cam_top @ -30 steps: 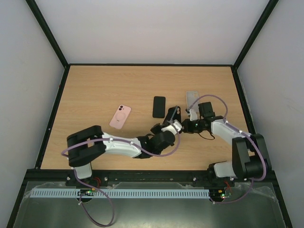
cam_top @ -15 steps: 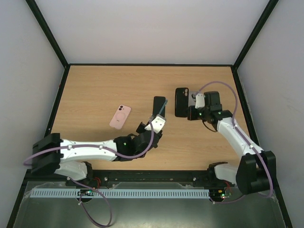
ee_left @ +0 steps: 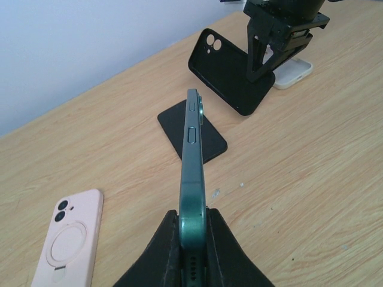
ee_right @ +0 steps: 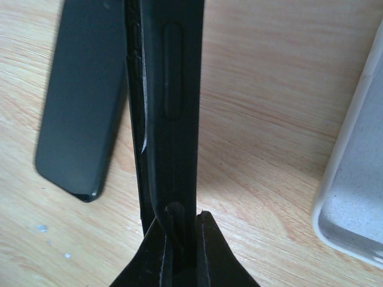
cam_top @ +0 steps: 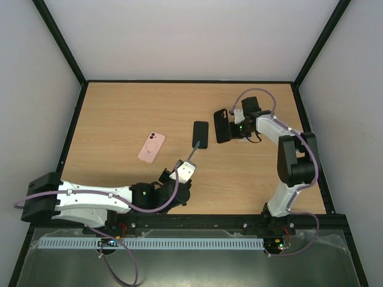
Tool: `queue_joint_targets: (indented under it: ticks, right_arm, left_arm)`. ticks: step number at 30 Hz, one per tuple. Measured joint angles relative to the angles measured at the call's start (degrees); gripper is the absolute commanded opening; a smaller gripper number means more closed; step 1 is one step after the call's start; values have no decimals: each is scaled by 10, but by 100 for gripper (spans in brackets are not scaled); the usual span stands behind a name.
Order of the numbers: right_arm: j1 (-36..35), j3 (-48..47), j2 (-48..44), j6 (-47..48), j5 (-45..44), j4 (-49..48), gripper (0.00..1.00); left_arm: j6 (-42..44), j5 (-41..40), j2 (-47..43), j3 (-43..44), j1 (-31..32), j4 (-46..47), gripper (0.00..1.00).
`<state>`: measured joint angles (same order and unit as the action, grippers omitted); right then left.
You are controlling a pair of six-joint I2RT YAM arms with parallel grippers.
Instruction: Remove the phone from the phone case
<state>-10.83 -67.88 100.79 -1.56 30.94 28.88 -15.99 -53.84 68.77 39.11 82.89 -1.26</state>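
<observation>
Table (cam_top: 119, 107), pale wood, carries all the items. Left arm (cam_top: 96, 200) lies low and stretched along the near side; right arm (cam_top: 287, 155) is folded back towards the far right. The two are well apart, and I judge this is so that each holds one half of the separated pair without fouling the other. Black case (ee_left: 227, 75) is gripped by the right end effector (ee_right: 179, 239), whose fingers are clenched on one edge of it. From the left wrist the case stands tilted with its hollow side and camera cut-out open to view and no phone inside. Whether its lower edge touches the table, cannot tell. Phone (ee_left: 192, 155), dark green, is pinched at its bottom end by the left end effector (ee_left: 192, 230), clenched on both faces. It is held on edge with the side buttons up and its far end pointing at the case, clear of the case and above the table. An end grip like this leaves the long body free, which suits sliding it out of a sleeve. Judgement: extraction is done, and only setting both pieces down is left. Black slab (cam_top: 200, 134) lies flat between the two end effectors, just beside the held case. Pink case (cam_top: 151, 147) lies flat to the left, apart from everything; cannot tell whether it is occupied. White case (ee_left: 294, 72) sits behind the right end effector, partly hidden. None of the three is touched.
</observation>
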Motion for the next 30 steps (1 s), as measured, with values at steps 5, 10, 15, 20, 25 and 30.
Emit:
queue_joint_targets:
  ticks: [5, 10, 15, 20, 25, 30]
  right_arm:
    - [1, -4, 43, -5, -23, -7, 35]
    - [8, -17, 51, -2, -52, -2, 49]
    - [17, -12, -4, 8, -73, 9, 50]
    - [23, 38, -168, 15, -23, 17, 51]
    - [23, 123, -347, 15, 56, 16, 56]
    - [22, 226, -485, 14, 64, -33, 54]
  left_arm:
    - [-14, 10, -2, -15, 1, -6, 4]
    - [-15, 14, -2, -23, 0, -9, 4]
    - [-1, 31, -12, -23, -31, -9, 4]
    - [30, 65, -17, -22, -102, -10, 4]
    - [90, 91, 24, 5, -168, -21, 3]
    - [170, 100, 111, 54, -191, -38, 2]
